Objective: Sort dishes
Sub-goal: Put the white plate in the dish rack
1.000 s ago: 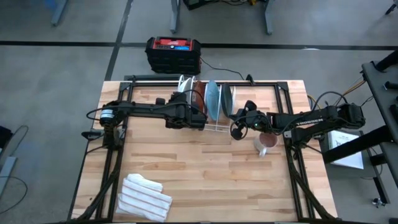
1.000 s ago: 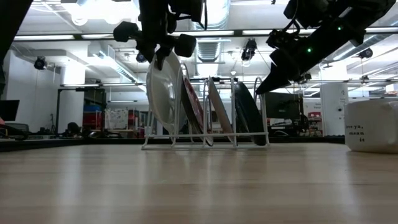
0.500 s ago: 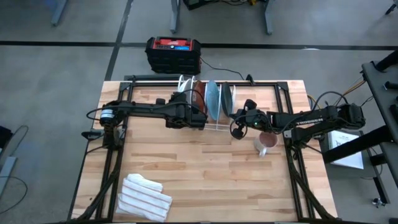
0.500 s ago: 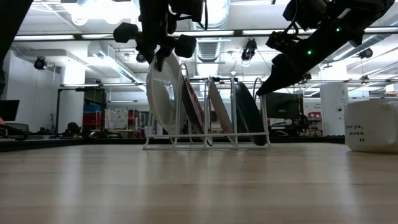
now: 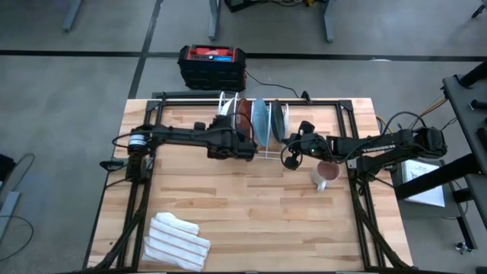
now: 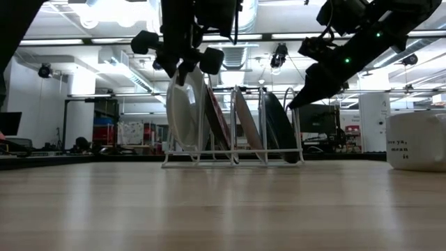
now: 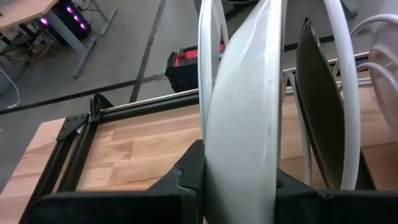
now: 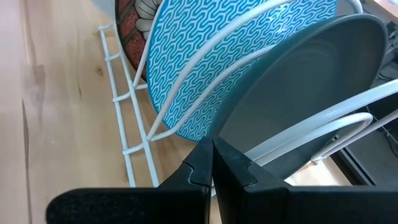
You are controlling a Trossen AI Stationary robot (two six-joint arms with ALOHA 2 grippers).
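Standing on edge in a white wire rack (image 5: 259,151) at the far middle of a wooden bench (image 5: 251,221) are four round dishes: from left to right, a plain white dish (image 6: 182,115), a red dish with pale flower marks (image 6: 216,117), a light blue dish (image 6: 247,125) and a dark blue-grey dish (image 6: 280,129). The left gripper (image 5: 242,149) reaches in from the left side of the rack, and its jaws are clenched on the rim of the white dish (image 7: 245,130), one dark finger on each face, as the left wrist view shows; the dish sits in the leftmost slot, leaning slightly. The right gripper (image 5: 289,149) hangs just beside the right end of the rack, near the dark blue-grey dish (image 8: 298,93); in the right wrist view its two fingers (image 8: 198,171) are pressed together with nothing between them, pointing at the lower edge of the dark blue-grey dish, next to the light blue dish (image 8: 230,62), which shows a wavy pattern on its face. A small beige mug (image 5: 325,176) stands on the bench near the right arm, and a folded white striped cloth (image 5: 177,242) lies at the near left corner.
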